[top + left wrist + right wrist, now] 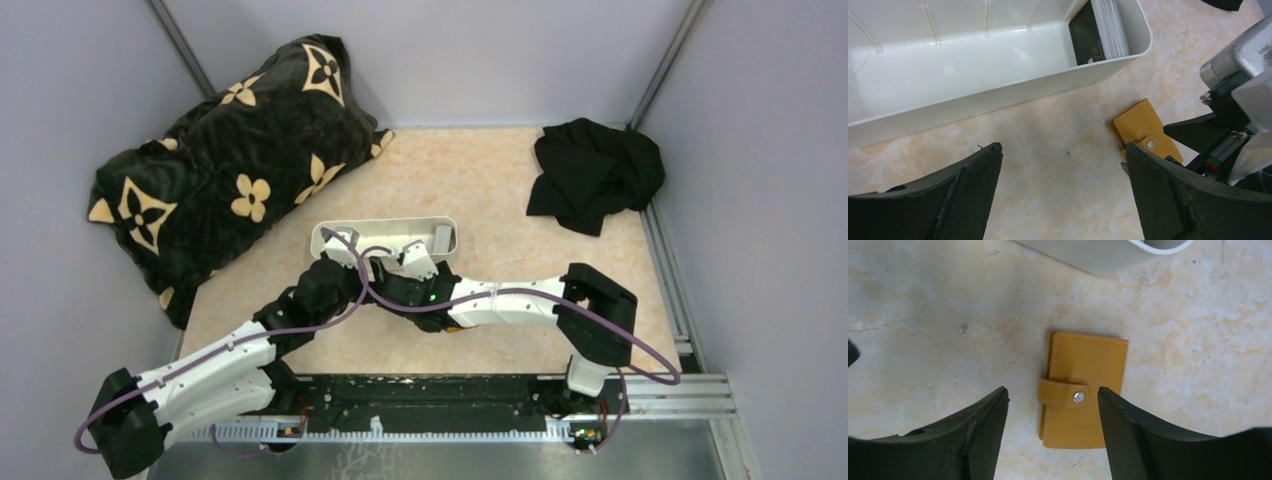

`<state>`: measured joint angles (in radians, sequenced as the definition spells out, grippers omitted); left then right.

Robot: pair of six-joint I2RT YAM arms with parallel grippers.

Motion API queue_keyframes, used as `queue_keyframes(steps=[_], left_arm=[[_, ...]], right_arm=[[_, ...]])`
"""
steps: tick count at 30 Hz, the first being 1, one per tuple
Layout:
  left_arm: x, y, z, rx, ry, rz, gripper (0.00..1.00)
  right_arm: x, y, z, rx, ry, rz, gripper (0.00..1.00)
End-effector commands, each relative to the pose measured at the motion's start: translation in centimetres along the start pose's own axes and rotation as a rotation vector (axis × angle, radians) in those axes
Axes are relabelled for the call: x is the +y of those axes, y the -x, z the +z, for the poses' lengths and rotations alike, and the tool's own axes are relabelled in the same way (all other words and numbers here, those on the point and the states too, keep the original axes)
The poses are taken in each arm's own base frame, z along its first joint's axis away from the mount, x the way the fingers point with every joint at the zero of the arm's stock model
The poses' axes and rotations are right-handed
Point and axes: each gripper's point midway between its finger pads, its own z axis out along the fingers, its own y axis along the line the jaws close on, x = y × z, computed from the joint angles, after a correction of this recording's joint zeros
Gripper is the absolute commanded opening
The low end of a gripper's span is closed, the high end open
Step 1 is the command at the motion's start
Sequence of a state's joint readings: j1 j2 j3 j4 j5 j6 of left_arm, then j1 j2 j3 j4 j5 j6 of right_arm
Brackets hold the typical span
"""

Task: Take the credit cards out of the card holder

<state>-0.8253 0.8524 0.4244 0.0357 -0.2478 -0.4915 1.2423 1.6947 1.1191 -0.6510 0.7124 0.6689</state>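
Your table (500,180) is a pale, marbled beige surface boxed in by grey walls. Take the long white tray (385,228) near its middle as your mark. Off the tray's left end, toward the back wall, a black cushion (230,160) patterned with tan flowers lies slumped. Well beyond the tray's right end, in the back corner, a black cloth (595,175) lies crumpled. Both of your arms reach in over the tray's near side.

Inside the tray, at its right end, the credit cards (1098,32) stand on edge against the end wall. A black one faces the open length of the tray, with a stack of pale ones packed behind it.

The card holder (1083,390) lies flat on the table just off the tray's near wall, by that same card end, and apart from the tray. It is closed, with its strap (1063,394) fastened across the front by a small metal stud.

Your right gripper (1052,392) hangs directly above the card holder with its fingers spread wide, one on either side of the strap, gripping nothing. The tips do not touch the leather.

Your left gripper (1063,150) hovers over bare table on the tray's near side, closer to the tray's middle. Its dark fingers (963,200) are also wide apart and hold nothing. The card holder lies just beside its right finger.
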Motion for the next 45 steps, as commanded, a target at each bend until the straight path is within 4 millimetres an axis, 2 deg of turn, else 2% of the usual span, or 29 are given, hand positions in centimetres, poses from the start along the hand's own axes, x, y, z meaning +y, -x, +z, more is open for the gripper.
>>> queue_keyframes(steps=[1,4,7,10,13,15,17,18,20,23,24,26,29,31,33,35,37,41,45], left_arm=[[-1.5,1.6,-0.5,-0.051,-0.056,-0.026,0.99],[-1.5,1.7,-0.7,-0.054,-0.061,-0.018,0.98],[-1.8,1.2,-0.5,-0.034,-0.083,0.003,0.98],[-4.2,0.3,-0.4,0.001,-0.229,0.054,0.95],[-7.3,-1.1,-0.6,0.071,-0.407,0.090,0.80],[-8.6,-1.5,-0.5,0.094,-0.474,0.122,0.74],[-9.4,-2.0,-0.2,0.116,-0.506,0.141,0.73],[-9.7,-2.5,0.0,0.133,-0.529,0.146,0.73],[-10.5,-3.4,0.7,0.156,-0.561,0.155,0.74],[-11.6,-4.7,1.7,0.171,-0.606,0.243,0.80],[-11.9,-5.2,1.9,0.176,-0.621,0.271,0.83],[-12.5,-6.0,2.1,0.159,-0.675,0.330,0.88],[-12.6,-6.9,2.5,0.103,-0.733,0.394,0.89],[-12.1,-7.1,3.2,0.063,-0.720,0.423,0.89],[-11.3,-6.9,4.3,0.023,-0.664,0.448,0.96],[-10.9,-7.0,5.4,0.010,-0.640,0.490,0.96],[-11.0,-7.5,6.3,0.033,-0.638,0.518,0.95],[-11.1,-8.6,7.3,0.069,-0.652,0.527,0.83],[-10.9,-9.5,7.5,0.094,-0.663,0.546,0.82]], right_arm=[[4.1,1.8,-2.0,-0.069,0.203,0.034,0.69],[3.8,2.3,-3.1,-0.107,0.210,0.061,0.68],[2.6,3.2,-4.4,-0.170,0.252,0.172,0.60],[0.2,3.5,-4.6,-0.187,0.292,0.302,0.49],[-2.3,2.6,-4.1,-0.184,0.289,0.381,0.46],[-3.7,1.6,-3.7,-0.175,0.282,0.407,0.46],[-4.7,1.0,-3.6,-0.171,0.282,0.433,0.44],[-5.1,0.8,-3.5,-0.169,0.285,0.446,0.41],[-5.9,0.3,-3.3,-0.163,0.290,0.476,0.23],[-6.0,-0.5,-2.9,-0.144,0.317,0.499,0.02],[-5.9,-0.7,-2.9,-0.139,0.329,0.502,0.00],[-5.3,-1.1,-2.8,-0.124,0.352,0.498,0.00],[-4.2,-1.8,-2.4,-0.096,0.390,0.503,0.00],[-3.5,-2.3,-2.0,-0.080,0.412,0.511,0.00],[-3.0,-2.7,-1.7,-0.074,0.428,0.524,0.00],[-2.9,-3.1,-1.4,-0.071,0.432,0.531,0.00],[-2.8,-3.3,-1.3,-0.068,0.431,0.530,0.00],[-2.6,-3.7,-0.9,-0.056,0.431,0.526,0.00],[-2.3,-4.2,-0.6,-0.046,0.438,0.528,0.00]])
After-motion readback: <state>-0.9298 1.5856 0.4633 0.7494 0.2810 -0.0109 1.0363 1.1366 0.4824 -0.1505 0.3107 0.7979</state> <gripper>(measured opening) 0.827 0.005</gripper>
